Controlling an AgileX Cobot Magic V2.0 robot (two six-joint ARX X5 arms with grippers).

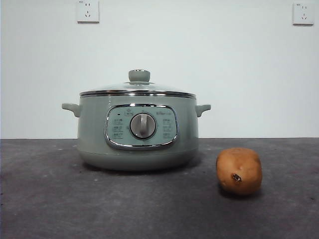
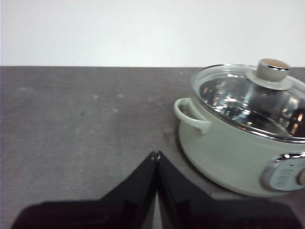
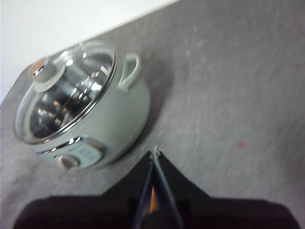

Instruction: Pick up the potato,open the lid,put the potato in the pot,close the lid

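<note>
Front view: the pot (image 1: 138, 132) stands mid-surface (image 1: 50, 199) with the lid (image 1: 138, 89) seated; the potato (image 1: 239, 171) lies near and right, apart, open room all around.

Left wrist: my left claw (image 2: 156, 155) is pressed together, empty; the pot's far side is cut off.

Right wrist: my right claw (image 3: 155, 152) is together, blurred, beside the pot.

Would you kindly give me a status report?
Both end effectors shut, empty. Lid on pot. Potato untouched beside it. Nothing blocking.
</note>
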